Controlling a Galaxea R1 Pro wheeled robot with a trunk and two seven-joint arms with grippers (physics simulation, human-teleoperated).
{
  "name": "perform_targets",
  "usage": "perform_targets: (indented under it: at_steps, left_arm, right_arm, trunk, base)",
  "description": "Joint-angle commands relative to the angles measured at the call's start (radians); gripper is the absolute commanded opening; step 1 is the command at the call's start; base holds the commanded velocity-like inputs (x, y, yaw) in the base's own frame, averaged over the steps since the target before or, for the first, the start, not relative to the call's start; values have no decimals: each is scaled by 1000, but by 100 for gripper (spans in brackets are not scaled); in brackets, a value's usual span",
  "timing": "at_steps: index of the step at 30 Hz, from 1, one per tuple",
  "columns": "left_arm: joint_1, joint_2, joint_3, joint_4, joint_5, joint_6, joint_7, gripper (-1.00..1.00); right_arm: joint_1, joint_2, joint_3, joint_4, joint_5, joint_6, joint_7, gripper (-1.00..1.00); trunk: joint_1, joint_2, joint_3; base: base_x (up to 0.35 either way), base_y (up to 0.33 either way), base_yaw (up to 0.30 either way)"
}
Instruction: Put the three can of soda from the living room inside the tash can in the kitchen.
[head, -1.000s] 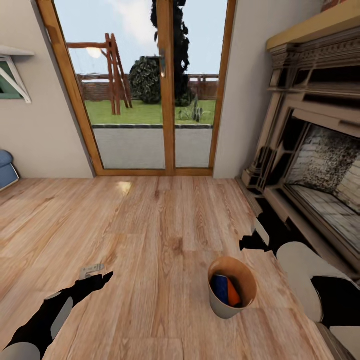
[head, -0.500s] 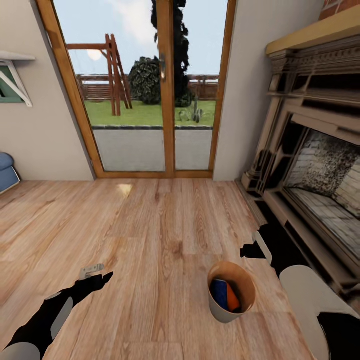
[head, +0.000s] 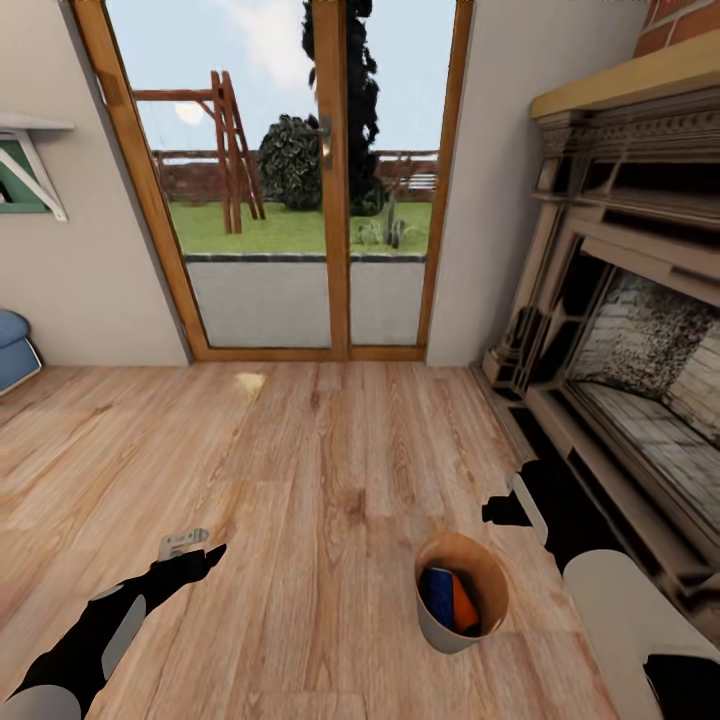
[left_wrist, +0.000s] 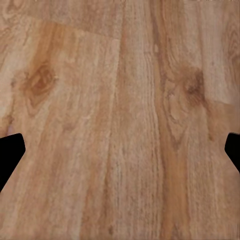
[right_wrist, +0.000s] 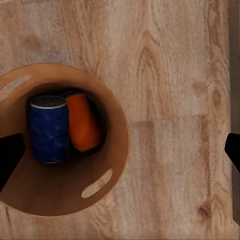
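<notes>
Wooden living-room floor carries the trash can, blue can and orange can inside. Both hands, left hand and right hand, are spread empty; a third can is judged outstanding.

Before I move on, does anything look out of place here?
Yes: the bin stands upright on the living-room wood floor near the fireplace, not in the kitchen. Inside I can make out a blue can and an orange can lying together; a third can't be seen. Nothing looks spilled.
</notes>
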Motion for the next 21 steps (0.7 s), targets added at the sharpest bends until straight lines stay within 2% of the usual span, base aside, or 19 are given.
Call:
perform_targets:
  at_steps: [1, 6, 12, 13, 16, 17, 21]
  left_arm:
    - [0, 0, 0, 0, 0, 0, 0, 100]
    - [0, 0, 0, 0, 0, 0, 0, 100]
    - [0, 0, 0, 0, 0, 0, 2, 100]
    - [0, 0, 0, 0, 0, 0, 11, 100]
    - [0, -1, 0, 0, 0, -1, 13, 100]
    - [0, -1, -1, 0, 0, -1, 16, 100]
    - [0, 0, -15, -3, 2, -2, 28, 100]
  right_arm:
    - [1, 0, 0, 0, 0, 0, 0, 100]
    - [4, 1, 2, -1, 0, 0, 0, 100]
    - [59, 3, 4, -46, -1, 0, 0, 100]
    - [133, 8, 11, -133, -1, 0, 0, 100]
    - [173, 8, 24, -195, -1, 0, 0, 100]
    - [216, 7, 36, -270, -3, 0, 1, 100]
    - [285, 6, 50, -379, -4, 0, 0, 100]
  trunk:
    - [-4, 7, 3]
    - [-23, 42, 19]
    - [-46, 84, 38]
    - [-50, 91, 41]
    - [-61, 112, 50]
    - [-65, 119, 53]
    - [-81, 147, 66]
  base:
    - [0, 0, 0]
    - [0, 0, 0]
    - [0, 0, 0]
    - [0, 0, 0]
    - [0, 0, 0]
    - [0, 0, 0]
    - [0, 0, 0]
